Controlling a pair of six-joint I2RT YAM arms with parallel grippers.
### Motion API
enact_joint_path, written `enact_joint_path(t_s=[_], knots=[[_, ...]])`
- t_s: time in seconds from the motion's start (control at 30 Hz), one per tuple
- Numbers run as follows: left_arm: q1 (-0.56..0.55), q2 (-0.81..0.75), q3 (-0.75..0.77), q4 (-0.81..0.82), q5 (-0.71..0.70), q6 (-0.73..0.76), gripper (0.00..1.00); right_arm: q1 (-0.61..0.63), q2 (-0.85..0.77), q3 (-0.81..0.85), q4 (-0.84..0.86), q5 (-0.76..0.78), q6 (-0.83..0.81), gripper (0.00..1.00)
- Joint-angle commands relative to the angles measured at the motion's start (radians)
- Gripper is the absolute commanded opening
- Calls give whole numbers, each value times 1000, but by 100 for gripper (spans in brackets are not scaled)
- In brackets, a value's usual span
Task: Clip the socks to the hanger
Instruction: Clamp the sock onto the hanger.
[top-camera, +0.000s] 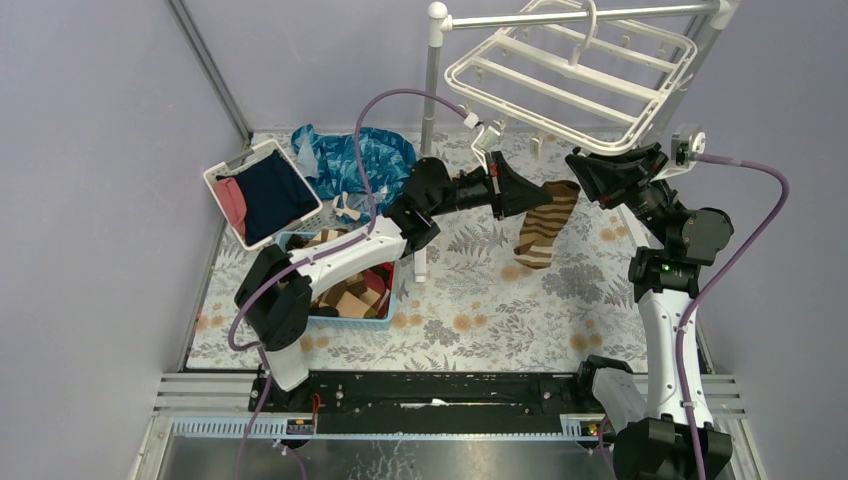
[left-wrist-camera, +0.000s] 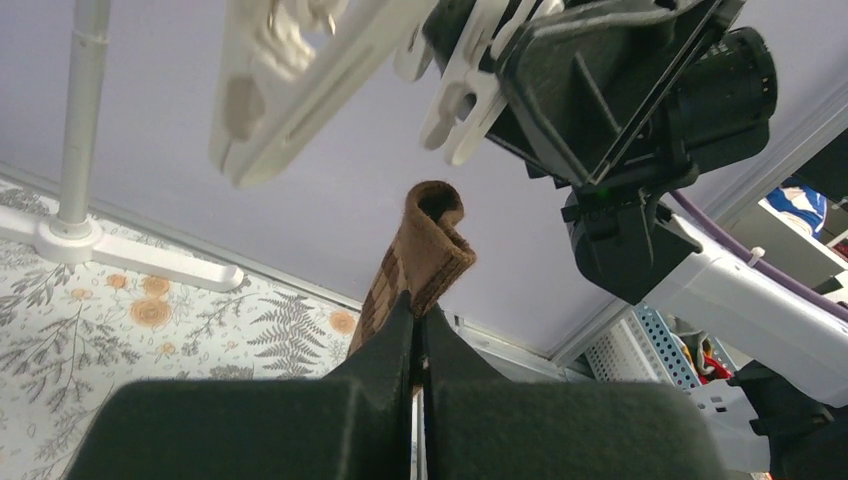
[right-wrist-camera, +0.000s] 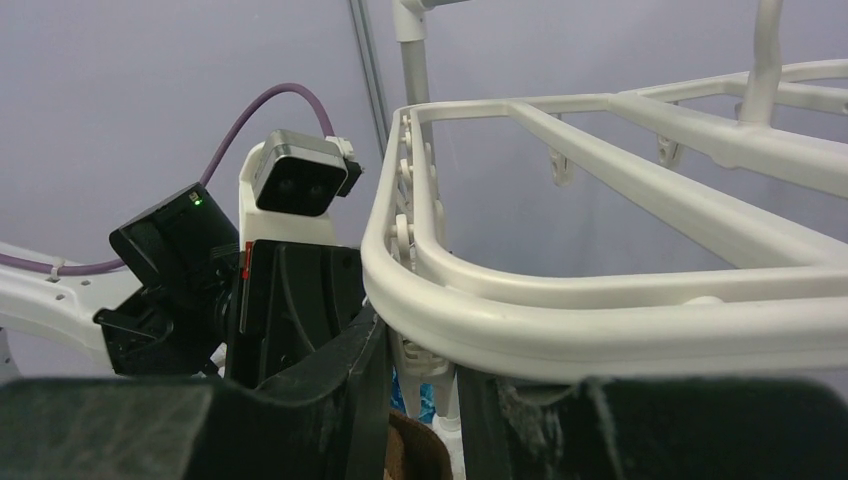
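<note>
The left hand pinches a striped sock, holding it up just under the hanger. The right hand is narrow and seems to squeeze a clip on its edge.

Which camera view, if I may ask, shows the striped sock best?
The top external view: the striped sock hangs almost whole from the left gripper. The left wrist view shows only its folded brown end above the shut fingers; the right wrist view, just a brown sliver at the bottom edge.
</note>
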Motion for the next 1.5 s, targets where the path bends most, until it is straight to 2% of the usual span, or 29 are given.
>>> enact_joint_path(t_s=[0.0,0.2,1.07,1.47], knots=[[8,31,63,33,25,-22,0,13,-13,25,40,-37,8,13],[17,52,90,7,11,-37,0,13,-15,21,45,-42,9,13],[34,73,116,81,59,-125,0,18,-12,5,29,-56,-19,13],[55,87,124,146,86,-246,0,21,-9,4,21,-71,-28,13]])
